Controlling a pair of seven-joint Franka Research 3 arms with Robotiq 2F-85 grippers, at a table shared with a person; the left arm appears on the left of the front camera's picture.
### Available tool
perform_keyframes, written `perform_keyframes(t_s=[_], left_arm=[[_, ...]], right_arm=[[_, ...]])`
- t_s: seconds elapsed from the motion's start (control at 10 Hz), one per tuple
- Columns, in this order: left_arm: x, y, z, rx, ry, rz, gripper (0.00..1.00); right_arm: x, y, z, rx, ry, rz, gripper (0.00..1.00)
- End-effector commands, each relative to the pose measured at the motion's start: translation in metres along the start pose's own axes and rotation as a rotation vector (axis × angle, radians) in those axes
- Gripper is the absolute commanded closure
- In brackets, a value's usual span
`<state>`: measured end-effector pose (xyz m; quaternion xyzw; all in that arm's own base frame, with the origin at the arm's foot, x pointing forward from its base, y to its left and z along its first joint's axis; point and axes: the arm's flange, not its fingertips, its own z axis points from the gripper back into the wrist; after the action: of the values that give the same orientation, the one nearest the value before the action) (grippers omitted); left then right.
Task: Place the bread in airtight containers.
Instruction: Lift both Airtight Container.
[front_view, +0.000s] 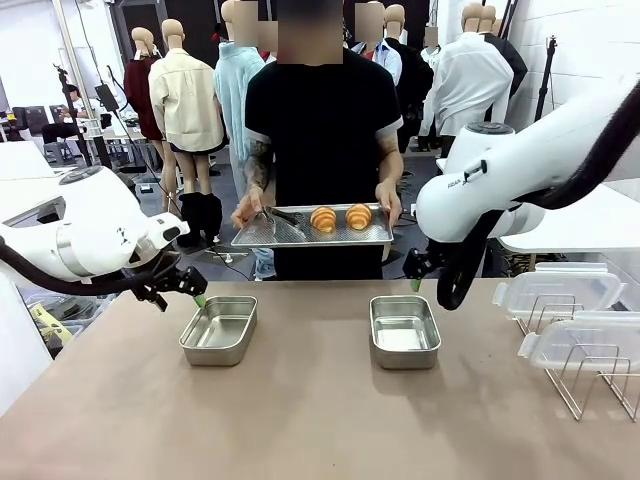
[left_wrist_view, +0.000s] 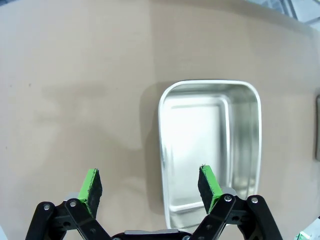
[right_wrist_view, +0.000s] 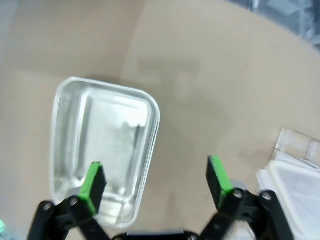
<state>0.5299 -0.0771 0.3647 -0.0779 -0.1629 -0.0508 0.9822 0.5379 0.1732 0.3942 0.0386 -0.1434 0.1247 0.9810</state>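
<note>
Bread (front_view: 323, 218): two croissants lie side by side on the perforated tray (front_view: 250, 238), which the person (front_view: 320, 130) holds in both hands beyond the far edge of the bench (front_view: 300, 420), at 12 o'clock from the containers.
Left container (front_view: 218, 330): uncovered, nothing inside.
Right container (front_view: 404, 330): uncovered, nothing inside.
Lids (front_view: 560, 290): clear, resting on wire racks (front_view: 585, 385) at 3 o'clock of the right container; neither is fitted.
Left fingers (left_wrist_view: 92, 186): spread wide, holding nothing, at 10 o'clock of the left container.
Right fingers (right_wrist_view: 94, 181): spread wide, holding nothing, at 12 o'clock of the right container.
Done: nothing, as far as can be seen; the containers merely stand ready.
Outstanding, by my judgement: both croissants are to go into the containers, then the lids are to be pressed on.
</note>
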Motion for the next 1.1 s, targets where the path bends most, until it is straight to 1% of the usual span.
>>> perform_keyframes(t_s=[0.0,0.1,0.2,0.4,0.5,0.6,0.8,0.9,1.0], left_arm=[[0.005,0.004,-0.015,0.046,0.055,0.010,0.00],[0.005,0.006,-0.023,0.046,0.084,0.006,0.00],[0.007,0.006,-0.030,0.057,0.095,0.018,0.00],[0.010,0.005,-0.038,0.063,0.110,0.020,0.00],[0.011,0.003,-0.040,0.068,0.114,0.018,0.00],[0.013,0.001,-0.042,0.083,0.111,0.008,0.00],[0.013,-0.002,-0.046,0.104,0.113,0.015,0.00],[0.012,-0.002,-0.047,0.112,0.119,0.012,0.00],[0.011,-0.005,-0.047,0.120,0.121,0.009,0.00]], right_arm=[[0.003,0.000,-0.022,0.001,0.033,-0.040,0.00],[-0.002,0.001,-0.036,0.010,0.069,-0.037,0.00],[-0.011,0.000,-0.043,0.035,0.071,-0.025,0.00],[-0.028,0.007,-0.064,0.045,0.082,-0.022,0.00],[-0.034,0.007,-0.071,0.053,0.110,-0.015,0.00],[-0.034,0.007,-0.076,0.026,0.095,-0.016,0.00],[-0.038,0.004,-0.091,0.036,0.087,-0.010,0.00],[-0.039,0.001,-0.095,0.023,0.112,-0.019,0.00],[-0.040,0.001,-0.095,0.029,0.099,-0.026,0.00]])
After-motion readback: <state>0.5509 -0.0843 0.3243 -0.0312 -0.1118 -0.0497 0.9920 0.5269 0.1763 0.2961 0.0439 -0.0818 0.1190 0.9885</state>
